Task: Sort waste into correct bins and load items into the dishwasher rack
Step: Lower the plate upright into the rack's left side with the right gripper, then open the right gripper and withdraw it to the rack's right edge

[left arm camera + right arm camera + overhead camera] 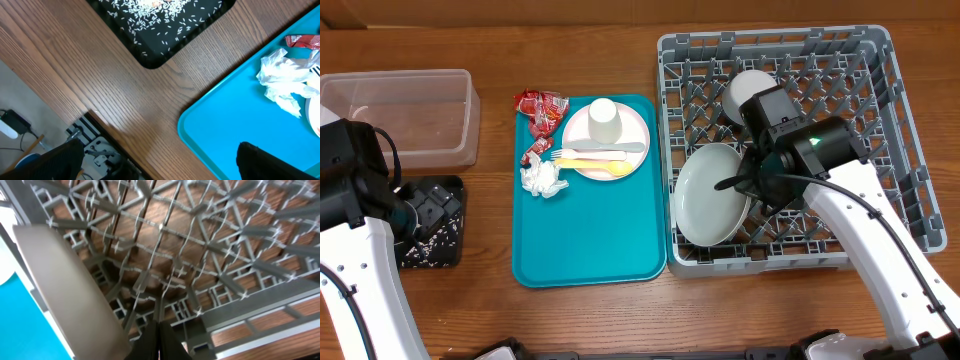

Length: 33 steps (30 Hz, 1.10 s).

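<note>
The right gripper (160, 339) is clenched on nothing, its fingers pressed together high above the rack's floor, just beside the grey plate (708, 195), which stands tilted on edge near the rack's left wall; the bowl (748, 88) sits at the far side of the rack. The main risk is that plate: it leans rather than sitting firmly between pegs, so a brush from the closed fingers or the wrist as the arm moves away could tip it flat or roll it onto the pegs. The left gripper (160, 155) hangs wide open and empty over bare table between the black tray (165, 30), strewn with rice (150, 7), and the teal tray (580, 240). On the teal tray wait the cup (605, 117), upside down on the pale plate (632, 128), the cutlery (595, 160), the red wrappers (542, 105) and the napkin (542, 178). Lifting the plate with the cup on it would likely spill the cup and cutlery; the thin wrappers may slip a loose pinch on the way to the tub (398, 74)
</note>
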Each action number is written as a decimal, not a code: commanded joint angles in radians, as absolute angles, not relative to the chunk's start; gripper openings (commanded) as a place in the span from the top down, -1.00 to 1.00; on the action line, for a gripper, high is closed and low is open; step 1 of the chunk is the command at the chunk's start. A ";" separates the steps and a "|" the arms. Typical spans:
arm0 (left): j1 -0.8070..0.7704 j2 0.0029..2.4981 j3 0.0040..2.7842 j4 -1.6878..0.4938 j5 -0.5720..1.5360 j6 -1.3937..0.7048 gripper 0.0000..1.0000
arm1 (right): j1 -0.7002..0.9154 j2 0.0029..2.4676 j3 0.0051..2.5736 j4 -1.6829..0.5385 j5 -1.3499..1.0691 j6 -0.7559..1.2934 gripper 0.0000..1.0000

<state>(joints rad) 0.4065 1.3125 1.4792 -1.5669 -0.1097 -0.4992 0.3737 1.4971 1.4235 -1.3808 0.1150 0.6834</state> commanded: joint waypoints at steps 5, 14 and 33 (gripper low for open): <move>0.412 1.316 1.494 -1.566 -0.114 -0.513 -1.00 | 0.376 1.471 1.453 -1.367 0.019 0.627 0.92; 0.412 1.316 1.494 -1.566 -0.113 -0.513 -0.99 | 0.376 1.467 1.520 -1.378 -0.065 0.548 0.92; 0.412 1.316 1.494 -1.566 -0.114 -0.513 -1.00 | 0.376 1.378 1.594 -1.341 -0.132 0.471 0.46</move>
